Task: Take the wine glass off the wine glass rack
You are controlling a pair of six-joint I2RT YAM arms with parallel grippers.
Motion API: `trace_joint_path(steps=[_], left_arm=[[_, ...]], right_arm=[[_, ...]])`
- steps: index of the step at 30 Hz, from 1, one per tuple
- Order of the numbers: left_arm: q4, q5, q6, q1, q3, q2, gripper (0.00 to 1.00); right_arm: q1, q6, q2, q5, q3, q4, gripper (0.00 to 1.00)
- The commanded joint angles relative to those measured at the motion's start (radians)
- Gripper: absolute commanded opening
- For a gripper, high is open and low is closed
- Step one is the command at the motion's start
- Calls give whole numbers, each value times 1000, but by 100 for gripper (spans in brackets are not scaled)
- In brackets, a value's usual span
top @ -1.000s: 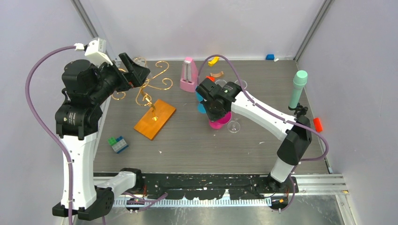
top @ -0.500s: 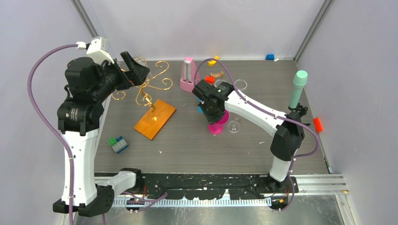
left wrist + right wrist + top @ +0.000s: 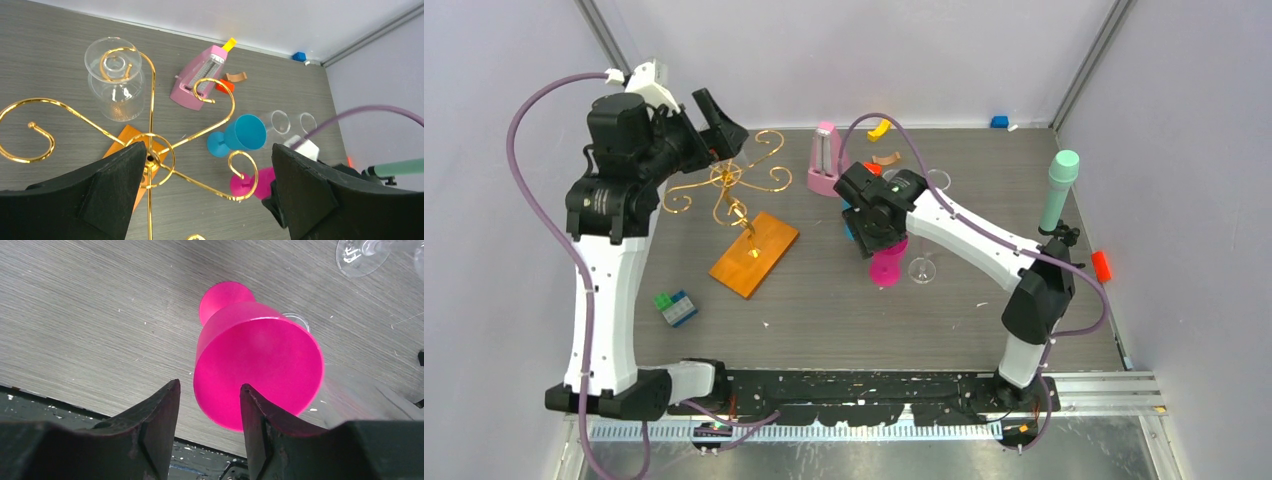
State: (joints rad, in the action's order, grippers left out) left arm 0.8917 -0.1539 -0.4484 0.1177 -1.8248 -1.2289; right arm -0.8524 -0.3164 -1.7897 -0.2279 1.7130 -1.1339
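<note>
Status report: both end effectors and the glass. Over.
Left end effector open above the wine glass rack, holding nothing. Right end effector open over pink goblet. Wine glass hangs from a gold curl, not yet grasped.

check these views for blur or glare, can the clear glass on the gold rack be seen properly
Left wrist: sharp, evenly lit; the wine glass on the rack shows clearly, with small highlights. Top external: even light, no glare, but that glass cannot be made out. Right wrist: the pink cup is flat saturated colour, the fingers dark and featureless.
</note>
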Motion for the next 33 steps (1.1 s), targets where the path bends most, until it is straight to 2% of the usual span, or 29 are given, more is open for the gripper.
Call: trace_joint_path(steps=[1,3,6,11,14,19,25,29,31,33], left_arm=[[12,55,-30,-26,-84,-71,100],[19,31,-47,-66,-109,-105,100],[-12,-128,-91,-185,-112,-143,100],[-176,-258,-201,-309,8,-153,100],[-220,-258,-220,-324,5,-181,96],[-207,-229,-207,-338,-52,-244,84],[-75,-284,-126,-357,-142,-367,82],[-27,-383,-69,-383,-196,-431,81],[-21,-482,-50,-404,-216,-462,81],[-10,-588,-34,-427,-236,-495,76]], right_arm=[[4,-20,131,-15,16,82,54],[4,-32,184,-9,-16,133,55],[5,-59,292,-33,-93,237,57],[14,-116,400,-89,-219,378,57],[16,-140,435,-87,-252,407,57],[16,-147,444,-92,-271,410,56],[16,-144,457,-93,-298,410,55],[16,-132,464,-93,-309,409,55],[16,-131,468,-93,-313,410,55],[16,-132,472,-85,-317,415,55]])
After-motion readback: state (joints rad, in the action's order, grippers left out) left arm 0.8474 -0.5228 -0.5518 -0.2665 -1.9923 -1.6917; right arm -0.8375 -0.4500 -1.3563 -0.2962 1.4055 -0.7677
